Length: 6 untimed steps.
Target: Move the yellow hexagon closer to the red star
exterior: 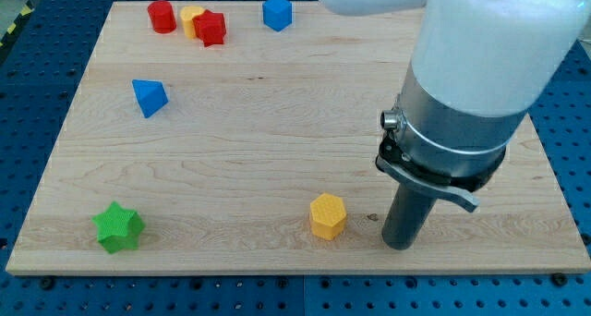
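The yellow hexagon (328,215) lies on the wooden board near the view's bottom, a little right of centre. The red star (211,28) lies near the view's top left, touching a yellow block (191,19) on its left. My tip (399,245) rests on the board just to the right of the yellow hexagon, with a small gap between them. The arm's large white and grey body fills the view's upper right.
A red cylinder (162,16) stands left of the yellow block at the top. A blue block (277,12) lies at the top centre. A blue triangle (149,97) lies at the left. A green star (118,227) lies at the bottom left.
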Motion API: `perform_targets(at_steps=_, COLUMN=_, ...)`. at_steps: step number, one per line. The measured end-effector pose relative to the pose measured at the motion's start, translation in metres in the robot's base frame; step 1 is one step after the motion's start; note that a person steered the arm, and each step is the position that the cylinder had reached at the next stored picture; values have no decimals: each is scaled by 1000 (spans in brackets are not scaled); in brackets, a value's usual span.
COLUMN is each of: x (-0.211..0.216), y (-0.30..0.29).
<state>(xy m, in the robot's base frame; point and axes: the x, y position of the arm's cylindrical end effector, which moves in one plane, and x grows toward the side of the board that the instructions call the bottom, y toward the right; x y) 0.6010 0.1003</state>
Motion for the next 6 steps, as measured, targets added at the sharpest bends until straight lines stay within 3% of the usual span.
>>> perform_targets(at_steps=1, x=17, y=-49)
perform_targets(at_steps=2, x=16, y=-59)
perform_targets(at_steps=6, x=-53, y=-79)
